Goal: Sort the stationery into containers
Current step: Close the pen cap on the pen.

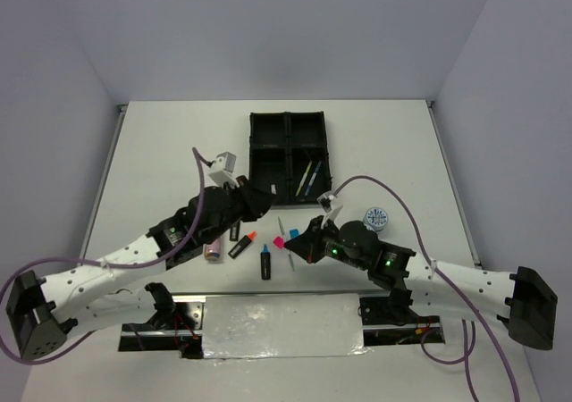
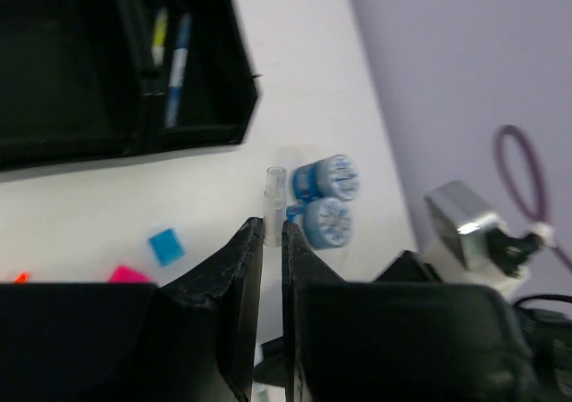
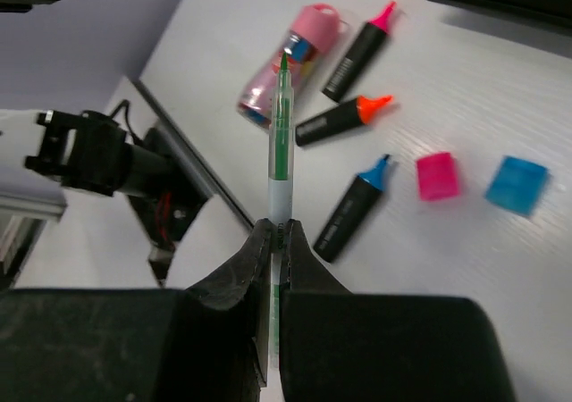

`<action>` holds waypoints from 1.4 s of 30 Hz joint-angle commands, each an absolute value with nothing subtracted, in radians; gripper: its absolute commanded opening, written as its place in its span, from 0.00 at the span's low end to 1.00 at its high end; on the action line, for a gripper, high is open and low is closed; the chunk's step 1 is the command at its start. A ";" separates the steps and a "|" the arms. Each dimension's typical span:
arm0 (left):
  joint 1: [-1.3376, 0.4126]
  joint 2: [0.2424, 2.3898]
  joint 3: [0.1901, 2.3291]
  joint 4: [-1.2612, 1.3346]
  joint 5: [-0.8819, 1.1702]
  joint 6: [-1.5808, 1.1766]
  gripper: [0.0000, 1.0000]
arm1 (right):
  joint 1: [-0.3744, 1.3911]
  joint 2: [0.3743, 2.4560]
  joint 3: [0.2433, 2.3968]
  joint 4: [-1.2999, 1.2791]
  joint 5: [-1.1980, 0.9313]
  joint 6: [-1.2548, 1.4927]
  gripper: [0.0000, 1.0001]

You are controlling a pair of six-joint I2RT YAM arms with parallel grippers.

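My right gripper (image 3: 276,225) (image 1: 298,241) is shut on a thin green pen (image 3: 281,125), held above the table. Below it lie a pink tube (image 3: 290,62), three black highlighters with pink (image 3: 357,49), orange (image 3: 340,121) and blue (image 3: 353,210) caps, and a pink square (image 3: 437,175) and a blue square (image 3: 517,184). My left gripper (image 2: 273,223) (image 1: 265,201) is shut on a clear pen (image 2: 275,188) that pokes out past its tips. Two blue-white rolls (image 2: 326,201) (image 1: 375,217) sit on the table. The black four-compartment tray (image 1: 288,116) (image 2: 206,129) holds thin pens (image 1: 308,179) in its near-right compartment.
A shiny sheet (image 1: 281,326) covers the near edge between the arm bases. Purple cables (image 1: 393,192) loop off both wrists. Walls close in the table at the back and both sides.
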State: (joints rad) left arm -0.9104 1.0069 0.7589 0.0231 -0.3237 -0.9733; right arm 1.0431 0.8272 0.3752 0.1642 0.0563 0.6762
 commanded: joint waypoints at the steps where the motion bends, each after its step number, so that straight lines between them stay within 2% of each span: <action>1: -0.908 0.921 0.700 0.271 -0.232 -0.890 0.00 | 1.112 0.836 0.397 0.350 0.173 0.706 0.00; 11: -0.908 0.775 0.604 0.379 -0.193 -0.854 0.00 | 1.150 0.841 0.456 0.351 0.229 0.690 0.00; 19: -0.908 0.802 0.606 0.371 -0.201 -0.853 0.00 | 1.175 0.848 0.482 0.396 0.183 0.629 0.00; 42: -0.907 0.834 0.581 0.425 -0.170 -0.859 0.00 | 1.177 0.798 0.522 0.295 0.262 0.578 0.00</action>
